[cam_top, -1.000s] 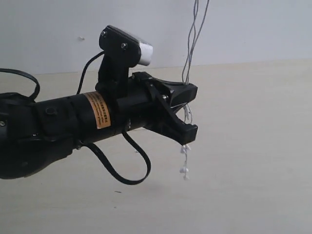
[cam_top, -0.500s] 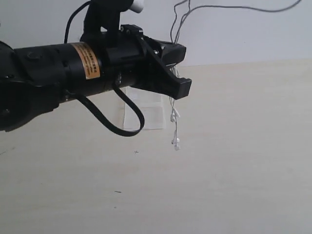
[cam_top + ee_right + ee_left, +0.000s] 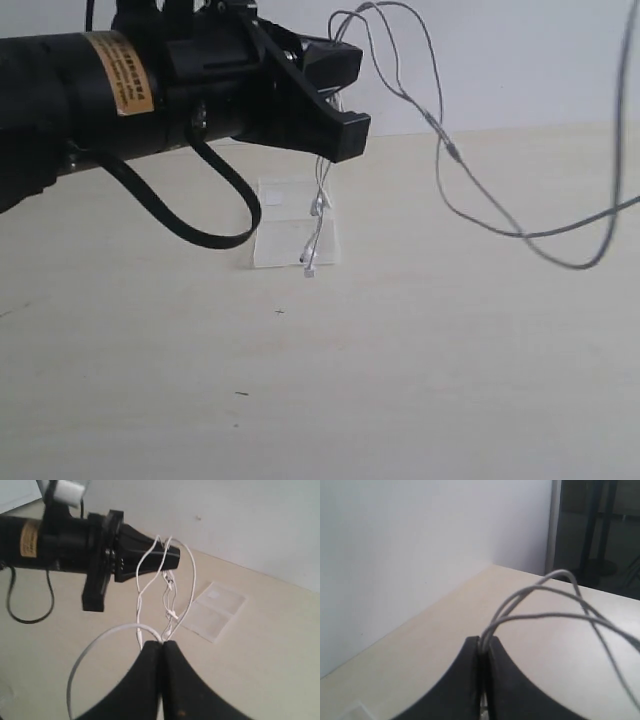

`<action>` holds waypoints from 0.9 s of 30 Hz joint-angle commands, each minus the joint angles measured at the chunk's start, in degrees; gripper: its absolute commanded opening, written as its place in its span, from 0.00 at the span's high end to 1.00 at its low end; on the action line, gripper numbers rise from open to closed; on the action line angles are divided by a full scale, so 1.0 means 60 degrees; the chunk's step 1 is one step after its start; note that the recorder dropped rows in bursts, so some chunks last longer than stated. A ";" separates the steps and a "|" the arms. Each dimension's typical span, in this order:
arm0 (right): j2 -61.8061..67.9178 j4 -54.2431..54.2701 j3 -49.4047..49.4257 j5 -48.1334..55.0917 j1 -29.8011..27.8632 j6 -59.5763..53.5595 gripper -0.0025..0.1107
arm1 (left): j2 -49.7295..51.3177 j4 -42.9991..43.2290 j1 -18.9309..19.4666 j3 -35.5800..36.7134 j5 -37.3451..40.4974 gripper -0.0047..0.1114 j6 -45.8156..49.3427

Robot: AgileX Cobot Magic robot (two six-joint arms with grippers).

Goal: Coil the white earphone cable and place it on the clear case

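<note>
The white earphone cable (image 3: 520, 235) hangs in the air between both grippers. My left gripper (image 3: 345, 100) is shut on it high at the upper left; the strands leave its closed fingers (image 3: 484, 642) and arc away (image 3: 540, 614). From there the cable loops down and runs out of the exterior view to the right. Its small white ends (image 3: 309, 265) dangle just above the clear case (image 3: 295, 225), which lies flat on the table. My right gripper (image 3: 162, 644), unseen in the exterior view, is shut on another part of the cable (image 3: 125, 625), facing the left gripper (image 3: 172, 557) and the case (image 3: 215, 610).
A pale wooden tabletop (image 3: 420, 380) meets a white wall (image 3: 520, 60) behind it. The left arm's thick black cable (image 3: 200, 225) droops in a loop beside the case. A dark doorway (image 3: 600, 530) stands past the table's far corner.
The left arm has risen and drawn back to the left with the cable. The strand that ran straight up now sags in a loop to the right. The ends now hang over the uncovered case.
</note>
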 commanded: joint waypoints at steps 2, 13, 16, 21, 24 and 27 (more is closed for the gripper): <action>0.0533 -0.1680 0.1432 -0.2155 0.0013 0.1509 0.98 | -0.0621 -0.0008 0.0015 -0.0045 0.0630 0.96 -0.0055; 0.1652 -0.2373 0.1527 -0.2142 0.0013 0.2360 0.54 | -0.1448 -0.0008 0.0015 -0.0045 0.1386 0.96 -0.0381; 0.1513 -0.1847 0.1467 -0.1808 0.0013 0.2784 0.45 | -0.1560 -0.0008 0.0153 -0.0045 0.1665 0.96 -0.0340; 0.1110 -0.0964 0.1416 -0.1027 0.0013 0.2318 0.44 | -0.1584 -0.0027 0.0492 -0.0045 0.1691 0.96 -0.0303; 0.1041 -0.0655 0.1416 -0.1297 0.0013 0.2132 0.40 | -0.1584 -0.0027 0.0495 -0.0045 0.1648 0.96 -0.0351; 0.1226 0.0071 0.1416 -0.1507 0.0013 0.2132 0.36 | -0.1584 -0.0027 0.0495 -0.0045 0.1469 0.96 -0.0489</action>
